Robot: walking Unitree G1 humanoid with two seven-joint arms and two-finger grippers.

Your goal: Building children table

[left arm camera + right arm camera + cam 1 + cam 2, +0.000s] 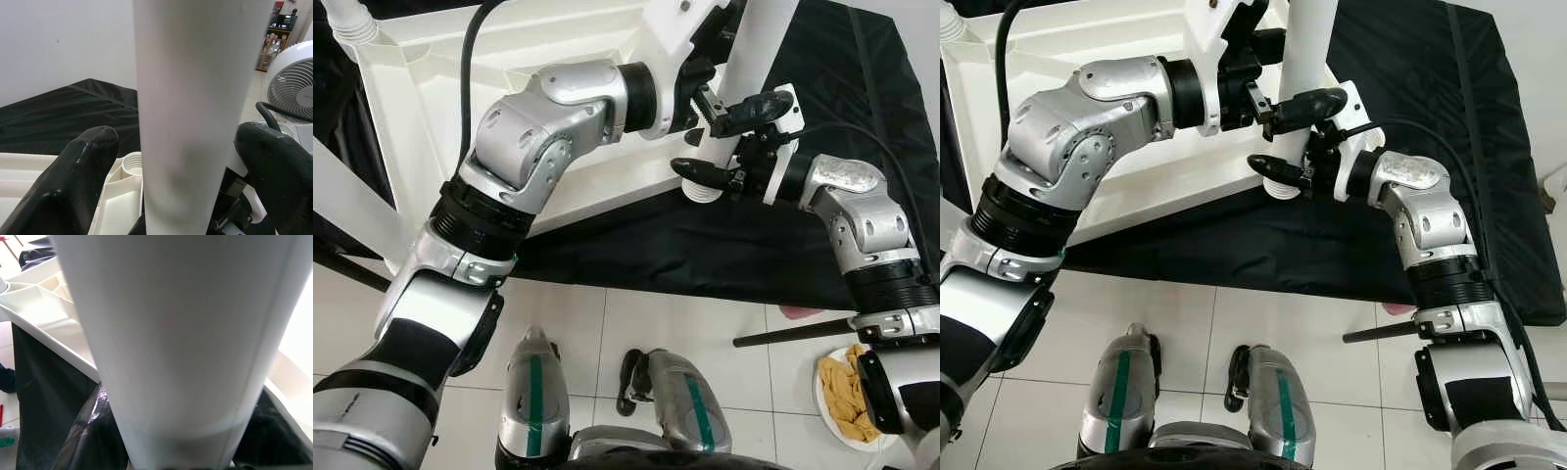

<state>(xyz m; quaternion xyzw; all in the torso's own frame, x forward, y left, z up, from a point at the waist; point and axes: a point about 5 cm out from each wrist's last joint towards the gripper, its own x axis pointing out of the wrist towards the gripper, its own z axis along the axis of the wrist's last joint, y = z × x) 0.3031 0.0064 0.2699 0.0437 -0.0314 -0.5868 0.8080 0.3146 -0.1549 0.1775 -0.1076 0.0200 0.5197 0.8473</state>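
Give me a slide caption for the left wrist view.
Left gripper straddles a white table leg above the upturned white tabletop on a black mat.

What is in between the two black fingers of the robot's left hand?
The white table leg stands between the left gripper's fingers, one finger on each side. The left wrist view shows it.

No text, label, brand, number or sign can be read anywhere here — the white plastic parts and the black cloth are plain, and the distant shelves are too small and blurred to tell.
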